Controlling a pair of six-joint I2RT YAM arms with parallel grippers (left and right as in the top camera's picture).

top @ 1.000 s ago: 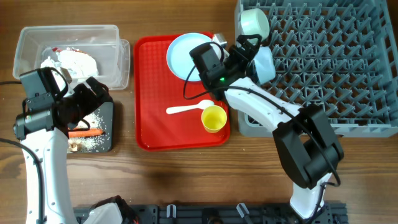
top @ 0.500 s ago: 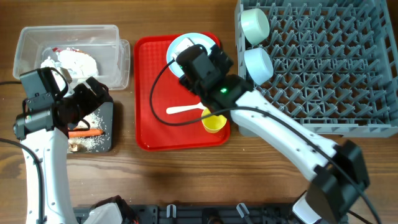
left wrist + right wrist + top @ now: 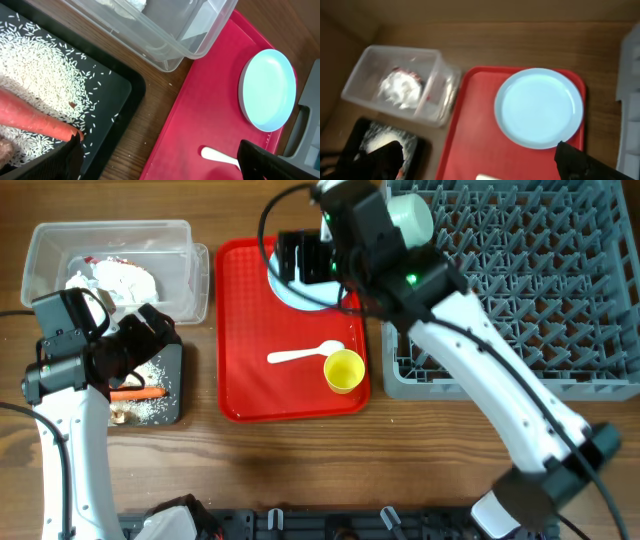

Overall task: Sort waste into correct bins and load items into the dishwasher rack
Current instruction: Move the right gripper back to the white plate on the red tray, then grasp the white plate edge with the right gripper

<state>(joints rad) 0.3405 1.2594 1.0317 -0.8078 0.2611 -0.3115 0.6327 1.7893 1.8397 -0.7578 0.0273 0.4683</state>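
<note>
Evidently holds carrot, rice grains, probably a scrap in black tray, crumpled paper in clear tub; left claw, right claw spread apart.

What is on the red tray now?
A white spoon, a yellow cup and the light blue plate. Overhead, the right arm covers much of the plate; the wrist view shows it bare.
</note>
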